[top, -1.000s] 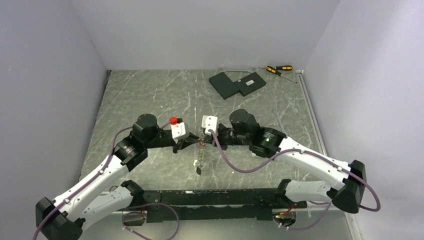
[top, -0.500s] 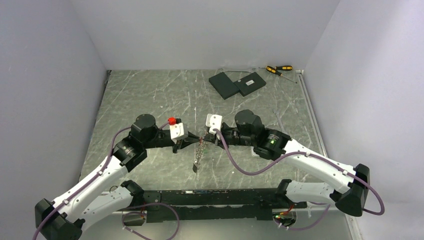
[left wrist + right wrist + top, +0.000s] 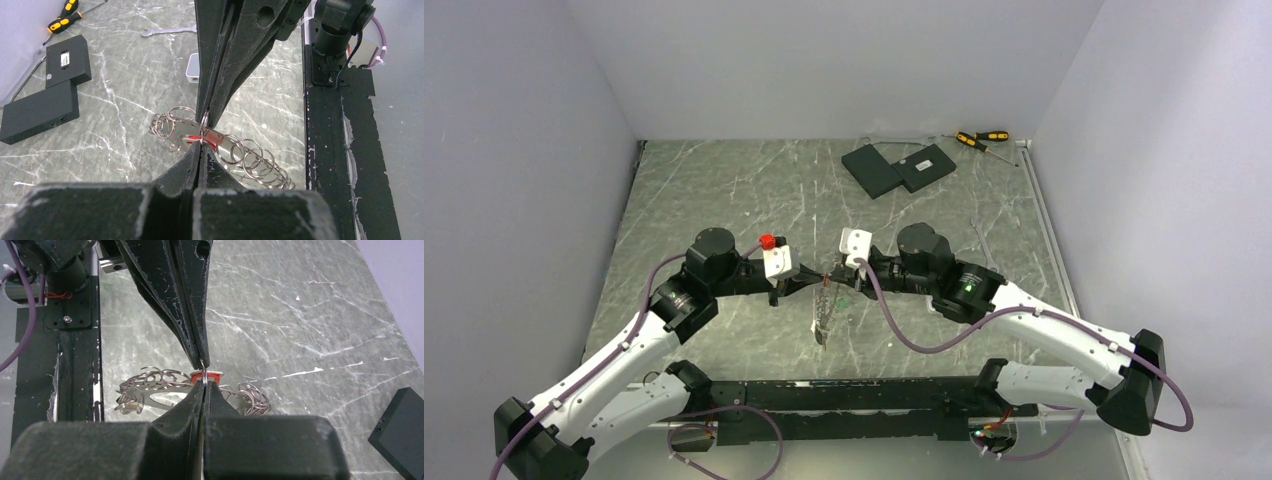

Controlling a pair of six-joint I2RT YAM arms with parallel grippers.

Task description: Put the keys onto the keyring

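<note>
**Fig. Two closed tools meeting tip to tip over the keyring, mid-worktop.**
The left tool (image 3: 820,281) and right tool (image 3: 833,279) face each other with jaws shut and tips almost touching. The right tool pinches a small wire loop of the keyring (image 3: 239,151), whose flat metal body and cluster of split rings hang just beneath both tips, trailing toward the near edge of the worktop (image 3: 724,190). Whether the left tool also pinches the loop cannot be told. A red part of the keyring's body sits directly under the tips. Of the two black slabs (image 3: 898,167) at the far edge, one carries a white label (image 3: 64,59), its writing too small to read.
</note>
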